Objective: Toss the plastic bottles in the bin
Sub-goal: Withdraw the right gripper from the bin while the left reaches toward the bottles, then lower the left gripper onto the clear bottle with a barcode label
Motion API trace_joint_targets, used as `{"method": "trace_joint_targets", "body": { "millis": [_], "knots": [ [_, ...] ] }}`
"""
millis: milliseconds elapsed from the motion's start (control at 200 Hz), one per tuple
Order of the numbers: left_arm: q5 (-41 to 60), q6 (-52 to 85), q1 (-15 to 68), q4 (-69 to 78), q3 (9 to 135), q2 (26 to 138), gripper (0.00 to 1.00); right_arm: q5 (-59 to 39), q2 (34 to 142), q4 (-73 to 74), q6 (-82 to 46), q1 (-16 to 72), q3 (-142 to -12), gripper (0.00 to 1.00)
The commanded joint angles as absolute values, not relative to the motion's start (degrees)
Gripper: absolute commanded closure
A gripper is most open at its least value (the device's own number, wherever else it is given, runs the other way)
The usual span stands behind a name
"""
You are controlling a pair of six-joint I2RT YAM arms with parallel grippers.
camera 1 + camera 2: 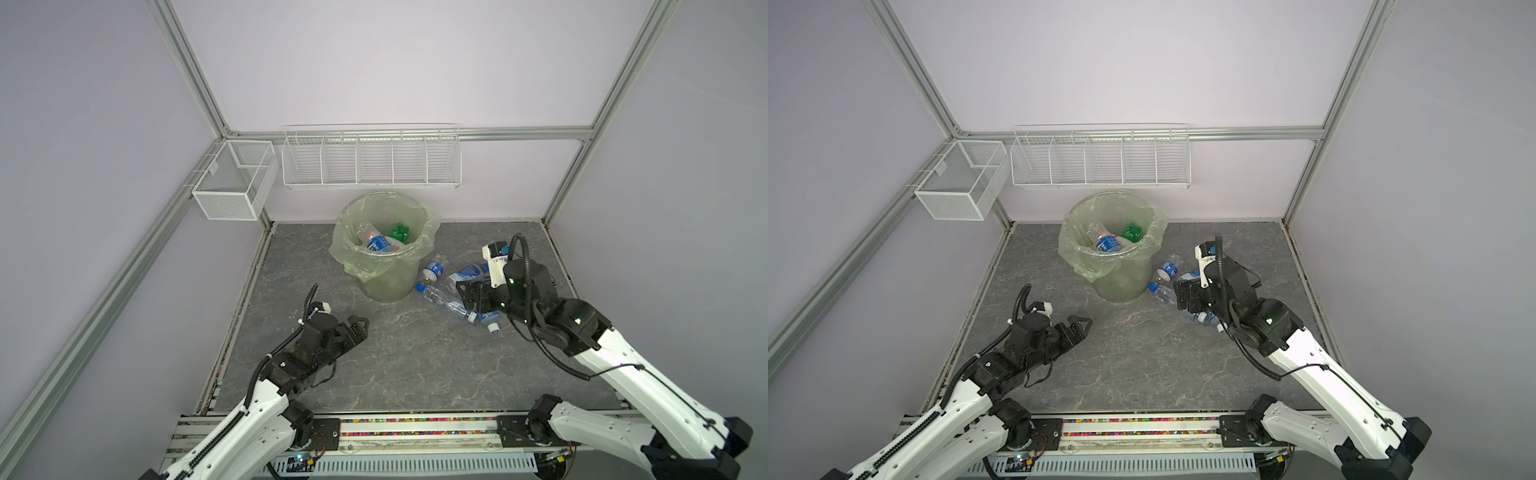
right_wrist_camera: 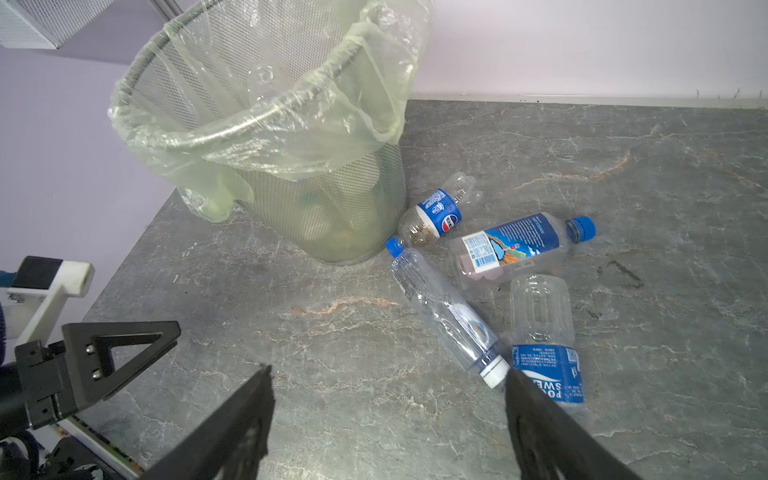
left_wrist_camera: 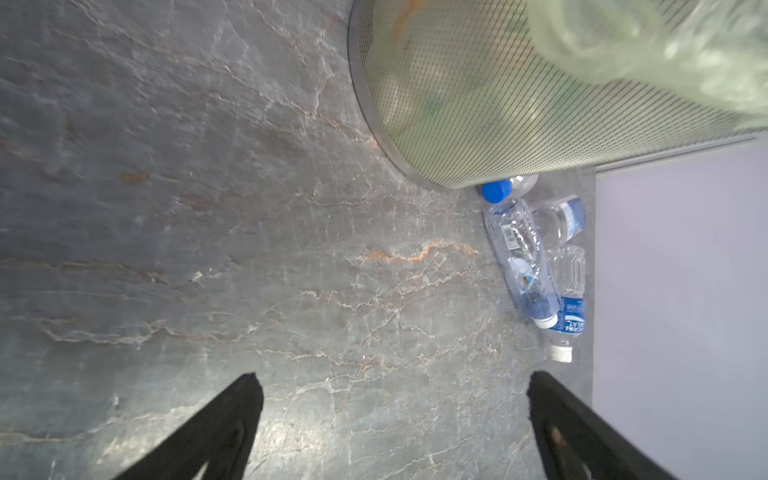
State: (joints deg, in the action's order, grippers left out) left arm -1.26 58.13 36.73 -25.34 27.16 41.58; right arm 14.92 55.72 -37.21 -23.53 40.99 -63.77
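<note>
Your right gripper [image 2: 388, 374], jaws apart, is nearer: the long clear bottle [image 2: 444, 316] lies ahead, lengthwise toward the bin [image 2: 324, 208]; left gripper [image 3: 392, 376] likewise apart.

Pale lilac walls [image 1: 395, 62], aluminium frame posts [image 1: 194, 70], grey veined stone floor [image 1: 415, 365], white wire baskets [image 1: 370, 160]

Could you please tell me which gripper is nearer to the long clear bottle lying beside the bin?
Right. The right gripper hovers high above the long clear bottle; the left gripper sits well apart, in front of the bin.
</note>
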Motion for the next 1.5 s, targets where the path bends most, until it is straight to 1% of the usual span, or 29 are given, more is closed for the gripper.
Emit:
{"method": "trace_joint_targets", "body": {
  "millis": [0,110,280,470,660,815,835,880,905,980,1045,1195,1390,1494],
  "knots": [
    [-6.1,63.1,41.5,-22.8,29.3,45.0,0.00,17.6,50.6,-38.9,-26.0,40.8,-59.5,0.12],
    [-8.9,66.0,46.6,-19.8,31.2,50.2,0.00,19.3,45.3,-41.8,-27.3,40.8,-56.0,0.12],
    [-11.9,67.0,51.9,-19.3,39.2,60.6,0.00,21.4,37.5,-46.4,-29.1,40.9,-52.9,0.12],
    [-12.7,67.3,54.7,-20.8,51.7,75.1,0.00,24.9,29.9,-50.3,-30.1,40.8,-51.0,0.12],
    [-13.8,67.9,55.5,-26.0,64.0,87.8,0.02,25.6,28.2,-53.1,-30.1,40.8,-51.7,0.12],
    [-15.3,69.6,56.5,-22.9,67.2,92.8,0.02,25.9,26.8,-54.4,-31.0,40.8,-51.6,0.12],
    [-15.2,69.8,56.6,-22.5,67.6,93.4,0.03,26.0,26.5,-54.4,-31.3,40.9,-51.5,0.12],
    [-14.6,69.2,56.6,-21.3,68.7,94.9,0.10,25.9,25.9,-56.4,-31.7,40.8,-51.3,0.12],
    [-14.3,69.0,56.6,-20.7,69.4,95.8,0.12,25.9,25.5,-56.6,-31.9,40.8,-51.2,0.12],
    [-14.3,70.5,56.7,-23.6,72.9,98.9,0.11,26.0,24.5,-57.3,-32.6,40.8,-50.9,0.12],
    [-12.4,67.5,56.8,-21.5,75.7,101.8,0.12,26.1,23.7,-58.1,-33.1,40.8,-50.7,0.12],
    [-14.2,68.2,57.5,-23.2,81.1,107.7,0.12,26.8,21.8,-61.0,-34.4,40.8,-50.8,0.12],
    [-17.0,71.6,57.5,-23.9,83.5,112.6,0.11,27.5,19.0,-61.2,-35.0,40.8,-50.7,0.12],
    [-18.8,72.1,57.5,-22.6,84.2,114.3,0.13,27.6,18.6,-61.3,-35.2,40.8,-50.7,0.12]
  ]
}}
